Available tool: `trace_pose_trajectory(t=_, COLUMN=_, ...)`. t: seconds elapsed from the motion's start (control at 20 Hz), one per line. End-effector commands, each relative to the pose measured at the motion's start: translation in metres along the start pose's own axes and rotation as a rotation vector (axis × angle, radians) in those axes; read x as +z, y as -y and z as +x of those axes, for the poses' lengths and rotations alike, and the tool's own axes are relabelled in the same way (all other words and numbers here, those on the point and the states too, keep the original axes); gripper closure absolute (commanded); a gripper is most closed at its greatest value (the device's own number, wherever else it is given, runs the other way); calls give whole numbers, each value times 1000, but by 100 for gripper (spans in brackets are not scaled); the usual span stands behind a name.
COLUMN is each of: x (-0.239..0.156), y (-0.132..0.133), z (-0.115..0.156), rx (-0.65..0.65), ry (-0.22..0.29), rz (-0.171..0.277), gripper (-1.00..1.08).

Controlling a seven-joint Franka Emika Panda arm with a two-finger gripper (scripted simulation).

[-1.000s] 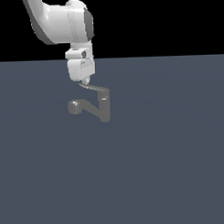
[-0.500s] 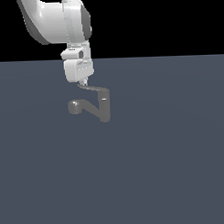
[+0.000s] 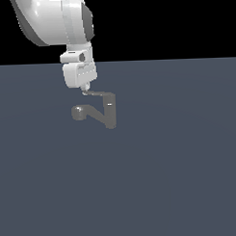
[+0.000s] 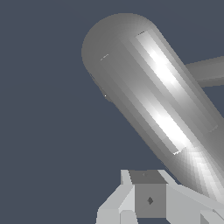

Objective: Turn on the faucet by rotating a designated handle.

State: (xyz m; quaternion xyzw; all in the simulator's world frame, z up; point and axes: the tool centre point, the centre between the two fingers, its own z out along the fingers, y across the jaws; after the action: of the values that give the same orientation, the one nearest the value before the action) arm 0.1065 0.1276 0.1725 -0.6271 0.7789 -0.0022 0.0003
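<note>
Faucet (image 3: 109, 113) handle (image 3: 97, 93) tip sits at the gripper (image 3: 85, 91); jaws' spacing unclear

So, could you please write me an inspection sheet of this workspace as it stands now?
Surface: plain dark grey-blue floor.
Faucet: upright grey body, slanted spout ending in a round head toward the exterior view's left.
Handle: thin lever pointing to the exterior view's left from the body's top.
Clutter: nothing seen.
Gripper: at the handle's outer tip; whether open or shut is unclear.
Cables: nothing seen.
Surroundings: black background above the floor.
</note>
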Motion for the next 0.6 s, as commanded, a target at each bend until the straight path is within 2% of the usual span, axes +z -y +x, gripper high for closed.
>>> trace_pose_trajectory(t=0.0, x=0, y=-2, z=1, rx=0, ry=-1, rz=0, gripper=108)
trace_pose_trajectory(t=0.55, x=0, y=-26, z=15, rx=-2, ry=0, rz=-1, gripper=108)
